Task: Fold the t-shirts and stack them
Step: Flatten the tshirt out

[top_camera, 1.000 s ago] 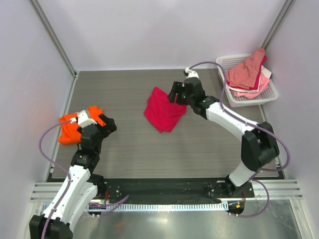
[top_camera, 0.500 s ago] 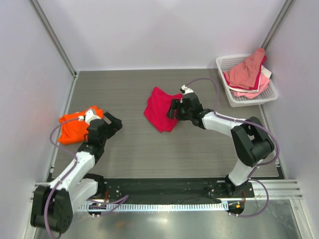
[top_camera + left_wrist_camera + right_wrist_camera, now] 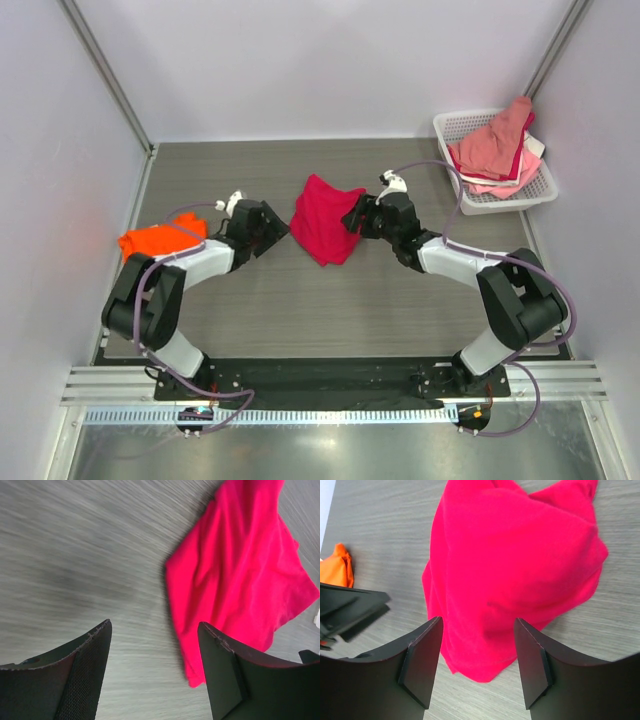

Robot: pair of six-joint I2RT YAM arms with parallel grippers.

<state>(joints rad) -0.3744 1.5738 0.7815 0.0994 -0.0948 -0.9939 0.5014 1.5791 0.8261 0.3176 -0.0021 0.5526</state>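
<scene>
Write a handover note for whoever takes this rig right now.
Left tool: open, empty, low over the table just left of the red t-shirt.
Right tool: open, empty, at that shirt's right side.
Orange t-shirt: bunched at the table's left edge, apart from the red one.
Done: nothing stacked; both look rumpled.
Left: fold both, stack them.

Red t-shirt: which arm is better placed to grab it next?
Likely left. The right gripper is open with the red t-shirt centred between its fingers, but the left gripper is lower, at the shirt's left edge, and already closing.
</scene>
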